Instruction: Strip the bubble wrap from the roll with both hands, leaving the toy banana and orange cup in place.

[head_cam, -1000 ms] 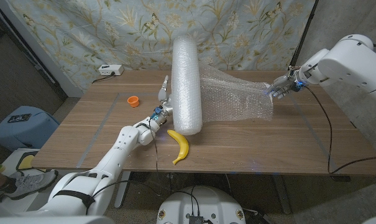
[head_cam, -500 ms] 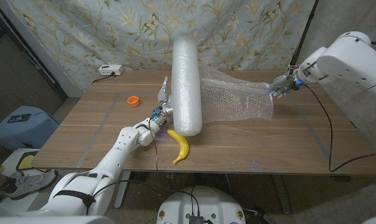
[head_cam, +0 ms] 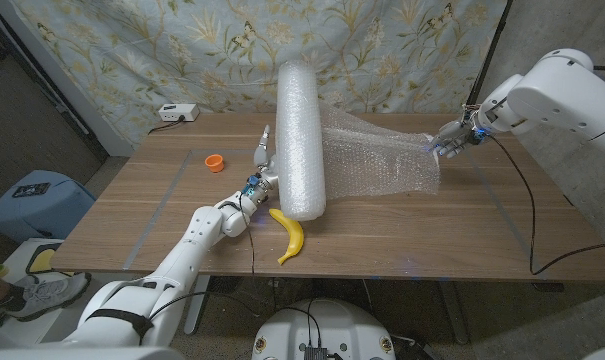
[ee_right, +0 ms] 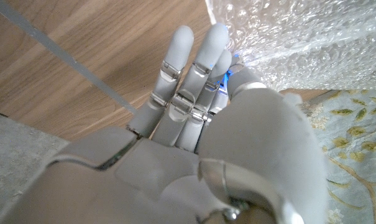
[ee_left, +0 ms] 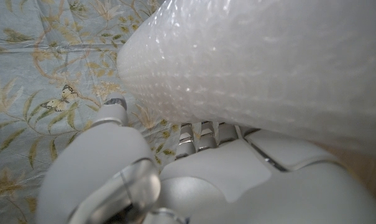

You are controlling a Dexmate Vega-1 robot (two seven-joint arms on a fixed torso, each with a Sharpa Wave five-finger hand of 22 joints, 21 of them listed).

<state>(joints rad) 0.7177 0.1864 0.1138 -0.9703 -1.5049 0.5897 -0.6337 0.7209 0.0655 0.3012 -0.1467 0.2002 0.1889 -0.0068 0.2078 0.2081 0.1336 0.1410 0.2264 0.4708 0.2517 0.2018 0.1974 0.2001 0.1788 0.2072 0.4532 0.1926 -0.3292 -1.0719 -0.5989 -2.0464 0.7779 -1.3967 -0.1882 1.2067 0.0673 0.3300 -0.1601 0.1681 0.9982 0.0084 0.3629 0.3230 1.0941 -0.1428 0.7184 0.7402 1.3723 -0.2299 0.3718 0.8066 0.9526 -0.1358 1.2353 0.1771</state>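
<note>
A thick white roll of bubble wrap (head_cam: pixel 300 135) stands upright in the middle of the table. A loose sheet of wrap (head_cam: pixel 382 160) stretches from it to the right. My right hand (head_cam: pixel 450 140) pinches the sheet's far upper corner above the table; in the right wrist view the hand (ee_right: pixel 194 93) has wrap (ee_right: pixel 299 37) at its fingertips. My left hand (head_cam: pixel 262 165) presses against the roll's left side, and the roll (ee_left: pixel 268 68) stands right beside that hand (ee_left: pixel 200 174). The toy banana (head_cam: pixel 290 236) lies in front of the roll. The orange cup (head_cam: pixel 215 162) stands left of it.
A white power strip (head_cam: pixel 177 113) sits at the table's back left corner. A floral cloth hangs behind the table. Black cables trail along the right side. Bare wood (head_cam: pixel 482 230) shows at the front right.
The right hand has held the sheet's corner still. The left hand, the roll, the banana and the cup have stayed put.
</note>
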